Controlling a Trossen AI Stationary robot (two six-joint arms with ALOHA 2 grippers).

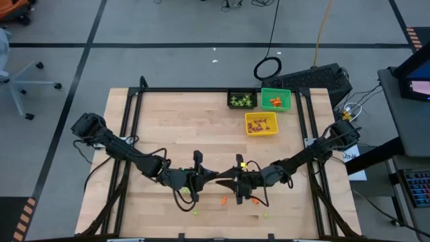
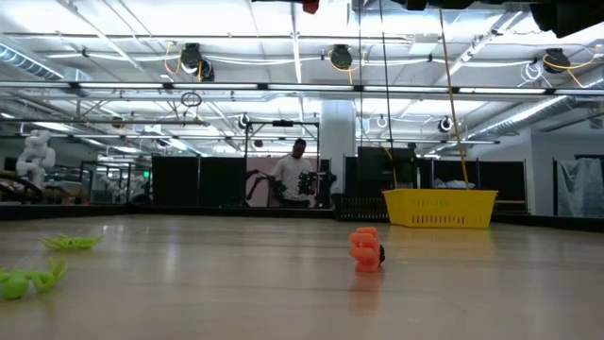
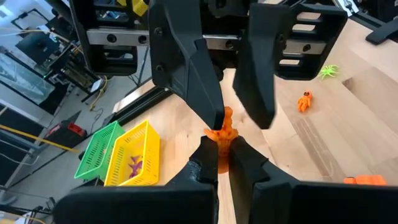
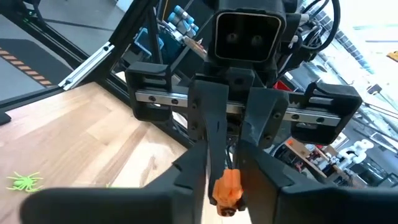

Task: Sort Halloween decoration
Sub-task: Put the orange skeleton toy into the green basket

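Orange trinket (image 3: 221, 134) sits pinched between both grippers above mid-table: my left gripper (image 3: 217, 163) is clamped on its lower end, my right gripper (image 4: 227, 180) closes around the upper end, long axis running jaw to jaw, a handover.

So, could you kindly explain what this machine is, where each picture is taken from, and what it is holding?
Two dark robot arms work at a wooden table. One picture looks straight down, one sits level with the tabletop, and one camera rides on each wrist. At the far side stand a black bin, a green bin and a yellow bin; tiny orange and light-green trinkets lie loose nearby. The two grippers meet mid-table: the left gripper pinches an orange trinket, and the right gripper has its fingers around it, apparently a handover.
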